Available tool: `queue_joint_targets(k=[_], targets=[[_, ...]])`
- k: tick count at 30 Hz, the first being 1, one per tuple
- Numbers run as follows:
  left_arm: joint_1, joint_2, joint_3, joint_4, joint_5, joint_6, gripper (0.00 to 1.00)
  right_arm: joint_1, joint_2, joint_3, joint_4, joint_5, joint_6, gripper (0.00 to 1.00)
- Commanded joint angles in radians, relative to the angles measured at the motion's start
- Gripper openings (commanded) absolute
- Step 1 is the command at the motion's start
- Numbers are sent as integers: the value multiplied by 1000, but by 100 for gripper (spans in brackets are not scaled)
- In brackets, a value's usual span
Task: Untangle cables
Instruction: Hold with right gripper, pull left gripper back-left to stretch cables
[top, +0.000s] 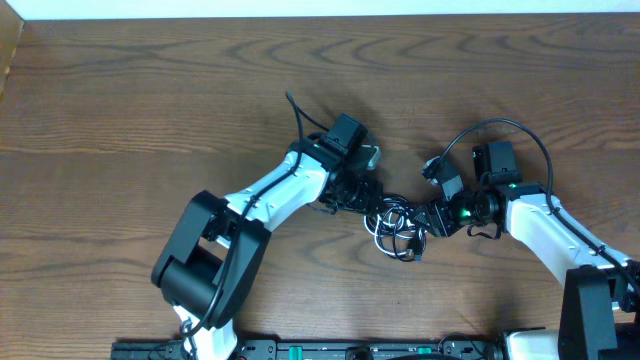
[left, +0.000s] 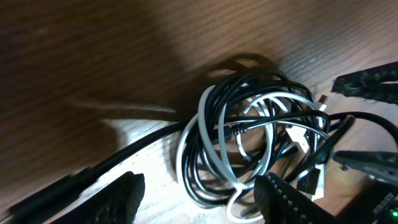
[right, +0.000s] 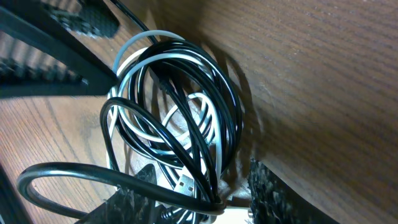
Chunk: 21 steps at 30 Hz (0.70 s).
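Now picking grips: cables knotted (black, one white) on the table between the grippers. Left gripper spread-jawed; right gripper likewise, astride strands. Next: pinch separate loops, pull apart.

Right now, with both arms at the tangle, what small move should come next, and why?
Probably close the right fingers on the black loops between them. The cables lie in one tangle, and the left fingers stand open at its other side.
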Motion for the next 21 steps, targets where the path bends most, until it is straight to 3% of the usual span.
queue_joint_targets(k=[1, 6, 13, 21], targets=[[-24, 32, -2, 13, 13, -24, 62, 4, 5, -18, 2, -4, 11, 44], [-51, 42, -2, 35, 5, -27, 62, 4, 5, -24, 2, -4, 11, 43], [-66, 42, -2, 14, -129, -27, 61, 4, 5, -50, 6, -3, 11, 44], [-66, 42, -2, 8, -131, -27, 50, 4, 5, -72, 26, -3, 11, 29]])
